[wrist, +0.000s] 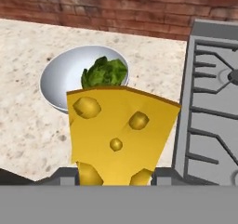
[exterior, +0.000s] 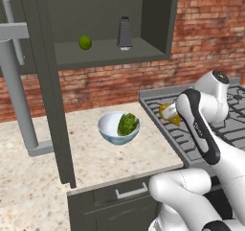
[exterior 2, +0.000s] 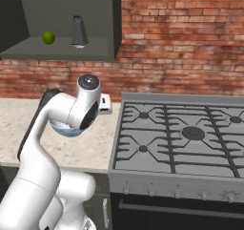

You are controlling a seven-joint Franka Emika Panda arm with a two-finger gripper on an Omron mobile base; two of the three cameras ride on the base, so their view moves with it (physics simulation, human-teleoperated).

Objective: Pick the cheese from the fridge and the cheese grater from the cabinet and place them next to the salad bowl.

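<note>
Holding the cheese (wrist: 118, 135) clamped between the fingers, hanging just beside the salad bowl (wrist: 58, 76) near the stove (wrist: 211, 102) edge. Risking a release onto the grate or into the bowl. Cheese grater (exterior: 125, 32) standing above the bowl, in the cabinet (exterior: 158, 21).

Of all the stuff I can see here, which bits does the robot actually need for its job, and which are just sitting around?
Needed:
- cheese, in the gripper
- cheese grater on the shelf of the open cabinet
- salad bowl on the counter

Just there:
- lime beside the grater
- stove
- brick wall
</note>
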